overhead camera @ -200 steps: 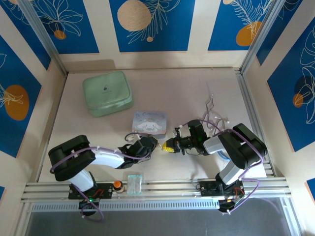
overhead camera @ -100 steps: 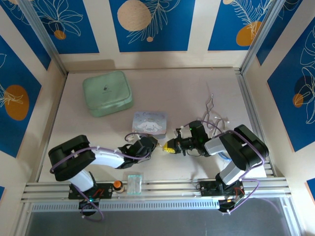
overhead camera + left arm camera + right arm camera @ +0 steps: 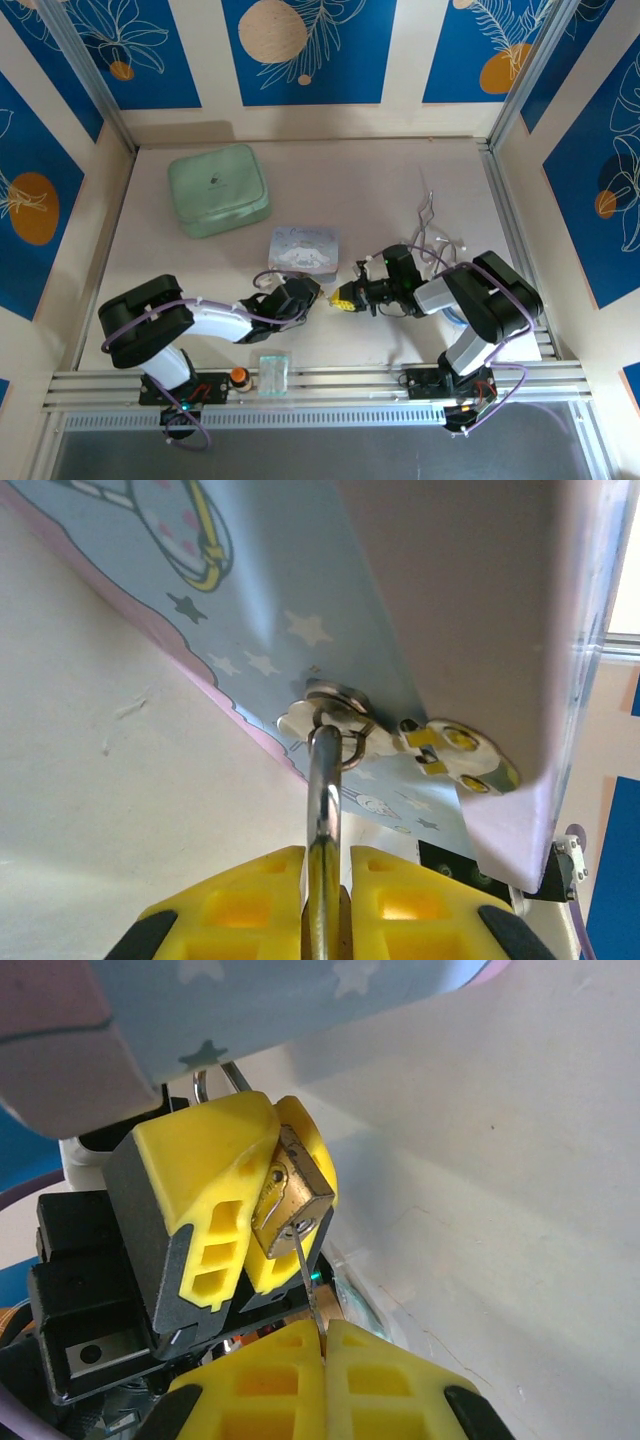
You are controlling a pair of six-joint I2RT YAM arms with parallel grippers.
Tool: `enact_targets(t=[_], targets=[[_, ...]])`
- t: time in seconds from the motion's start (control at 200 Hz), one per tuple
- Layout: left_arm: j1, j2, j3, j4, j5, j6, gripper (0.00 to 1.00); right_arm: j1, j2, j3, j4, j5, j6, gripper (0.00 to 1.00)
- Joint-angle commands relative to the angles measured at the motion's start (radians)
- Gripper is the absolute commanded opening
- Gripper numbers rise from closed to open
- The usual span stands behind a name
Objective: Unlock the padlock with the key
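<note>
One padlock (image 3: pixel 290 1205), one key (image 3: pixel 303 1270), one blue tin (image 3: pixel 303 248), one green box (image 3: pixel 218 189).

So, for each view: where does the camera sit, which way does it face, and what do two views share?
Top external: above and behind, facing down at the table; both arms show.
Left wrist: behind the left gripper, facing the padlock at the blue tin.
Right wrist: behind the right gripper, facing the key in the padlock.
Shared: both wrist views show padlock and blue tin.
</note>
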Motion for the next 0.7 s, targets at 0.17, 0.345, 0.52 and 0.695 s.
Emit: enact_targets(t=[0.17, 0.345, 0.52, 0.695], targets=[[0.004, 0.0, -0.016, 0.041, 0.007, -0.025, 0.0, 0.012, 0.03, 0.041, 0.01, -0.018, 0.004, 0.0], [0.003, -0.003, -0.015, 0.055, 0.014, -0.029, 0.0, 0.016, 0.048, 0.056, 0.019, -0.012, 0.011, 0.0], [0.001, -0.008, -0.018, 0.08, 0.025, -0.037, 0.0, 0.01, 0.095, 0.056, 0.122, -0.028, 0.065, 0.0], [0.0, -0.037, -0.021, 0.074, 0.024, -0.03, 0.0, 0.008, 0.139, 0.052, 0.201, -0.027, 0.117, 0.0]])
